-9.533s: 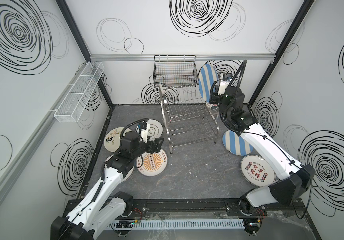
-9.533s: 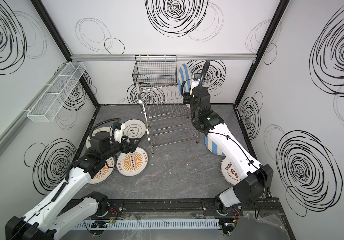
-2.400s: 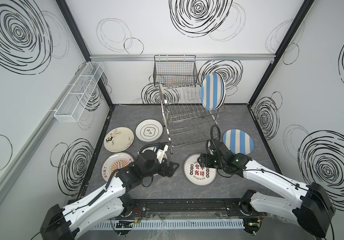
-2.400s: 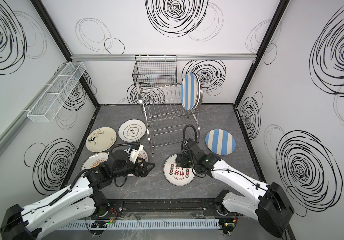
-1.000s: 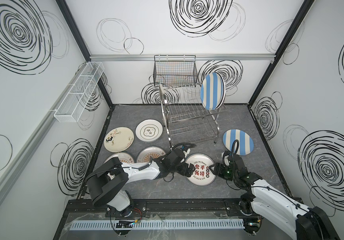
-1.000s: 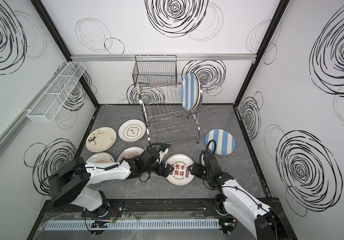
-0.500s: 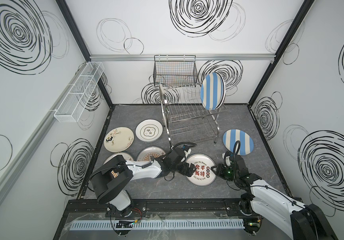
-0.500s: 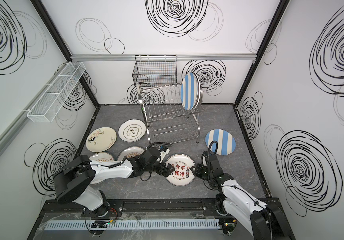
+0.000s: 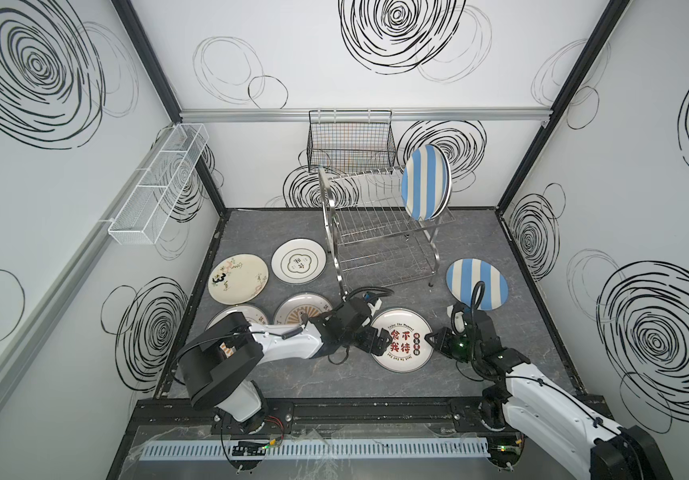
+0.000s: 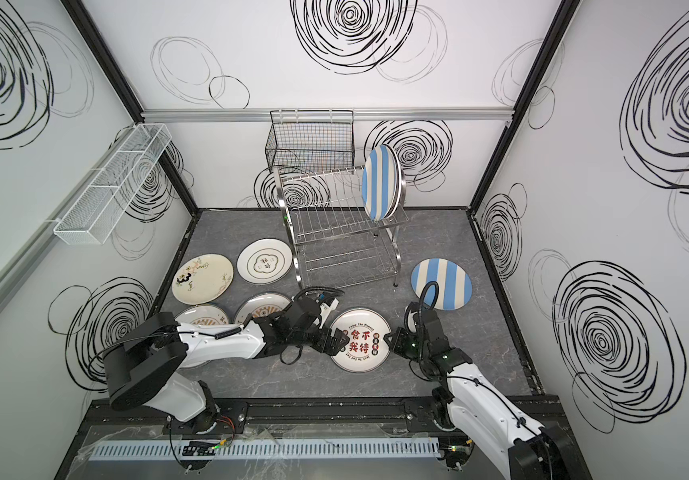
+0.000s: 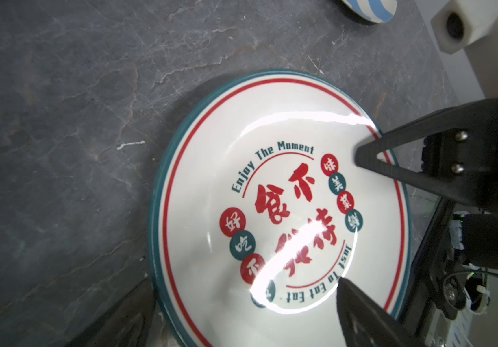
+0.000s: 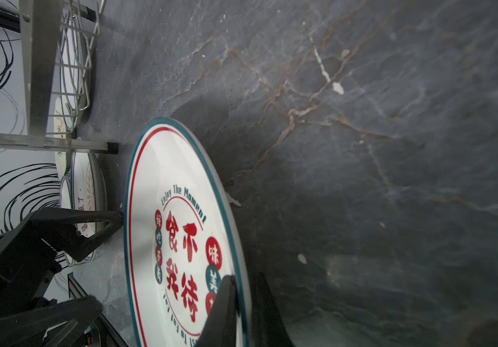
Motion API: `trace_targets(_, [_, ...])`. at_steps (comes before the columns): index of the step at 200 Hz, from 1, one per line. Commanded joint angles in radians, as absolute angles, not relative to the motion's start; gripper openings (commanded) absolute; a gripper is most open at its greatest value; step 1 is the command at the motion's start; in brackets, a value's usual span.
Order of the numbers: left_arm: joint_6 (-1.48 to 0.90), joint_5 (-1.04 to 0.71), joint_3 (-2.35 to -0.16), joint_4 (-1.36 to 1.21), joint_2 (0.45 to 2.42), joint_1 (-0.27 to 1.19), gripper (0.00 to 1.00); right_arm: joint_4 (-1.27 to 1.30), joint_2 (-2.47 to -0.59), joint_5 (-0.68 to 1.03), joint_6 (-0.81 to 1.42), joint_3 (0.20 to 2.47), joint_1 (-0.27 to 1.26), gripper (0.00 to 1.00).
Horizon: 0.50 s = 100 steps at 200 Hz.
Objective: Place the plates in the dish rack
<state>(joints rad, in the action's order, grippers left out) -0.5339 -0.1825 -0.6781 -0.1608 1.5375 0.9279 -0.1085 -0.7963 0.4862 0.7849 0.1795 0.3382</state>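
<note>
The right claw (image 12: pixel 243 281) is clamped on the rim of the lettered plate (image 9: pixel 401 345). That plate lies on the bench (image 9: pixel 334 386) in front of the rack (image 9: pixel 380 226). The left claw (image 9: pixel 379 341) stands apart at the opposite rim, gripping nothing.

The bite looks shallow, taking only the lip of a glazed plate. On a lift the plate may pivot between the fingers (image 12: pixel 222 306), or slide out and drop. The left claw sits so near that it could shove the plate against that hold, or be bumped as the plate rises (the rack is close too). Slotting will probably want the plate turned on edge, which strains a thin pinch further.

The right wrist view shows one finger over the face and one outside the rim, while both top views show only claw meeting plate. The top views alone show the striped plate (image 9: pixel 425 183) upright in the rack's upper tier; the wrist views also show other plates (image 9: pixel 299 262) flat on the bench. The lettered plate has not left the bench.
</note>
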Motion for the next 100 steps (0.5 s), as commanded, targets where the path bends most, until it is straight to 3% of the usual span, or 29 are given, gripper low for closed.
trace_targets(1, [-0.529,-0.226,-0.698,-0.206,1.467,0.962,0.96,-0.188,-0.786,0.471,0.754,0.247,0.344,0.01])
trace_targets(40, [-0.519,-0.199,-0.701,-0.073,1.356,0.905,0.96,-0.318,-0.762,0.435,0.698,0.358,0.344,0.00])
trace_targets(100, [-0.433,-0.187,-0.775,0.199,1.081,0.746,0.96,-0.401,-0.736,0.545,0.616,0.495,0.346,0.00])
